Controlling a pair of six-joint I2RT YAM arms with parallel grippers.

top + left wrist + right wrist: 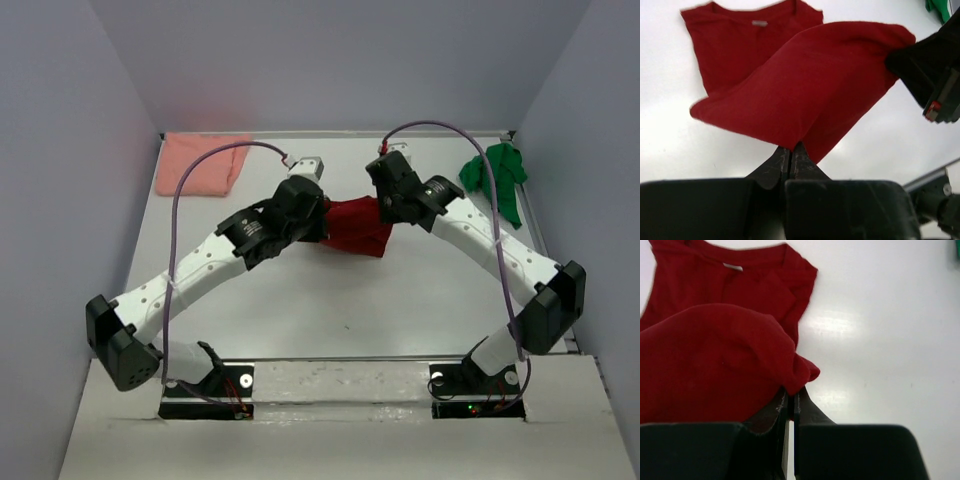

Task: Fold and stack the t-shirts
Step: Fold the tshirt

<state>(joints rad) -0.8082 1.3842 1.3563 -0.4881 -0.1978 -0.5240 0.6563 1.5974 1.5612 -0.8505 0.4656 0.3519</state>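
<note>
Folding the dark red t-shirt in half, hem toward collar, is judged to be the step in hand.

The tabletop (300,300) carries all three garments. The dark red t-shirt (358,228) sits at the centre of the top view, between the two arms. Its collar half lies flat on the surface, and the other half is raised as a sagging sheet. The pale salmon pink t-shirt (205,162) lies flat at about 10 o'clock, in the far left corner. The bright green t-shirt (497,175) lies bunched at about 2 o'clock, near the far right edge. Both are well apart from the red one.

The left claw (791,150) is clamped on the raised edge of the red cloth, its jaws pressed together on the fabric. The right claw (791,392) is clamped on a bunched corner of the same raised half.

Recommended procedure:

1. Draw the claws slightly apart, toward 9 and 3 o'clock, so that the raised edge is taut. The bunched right corner is likely to set a crease otherwise.
2. Carry both claws toward 12 o'clock at equal height and pace, with the edge parallel to the collar.
3. Lower the edge onto the flat half, level with the neck label (759,23).
4. Release only once the cloth rests on the lower layer.
</note>
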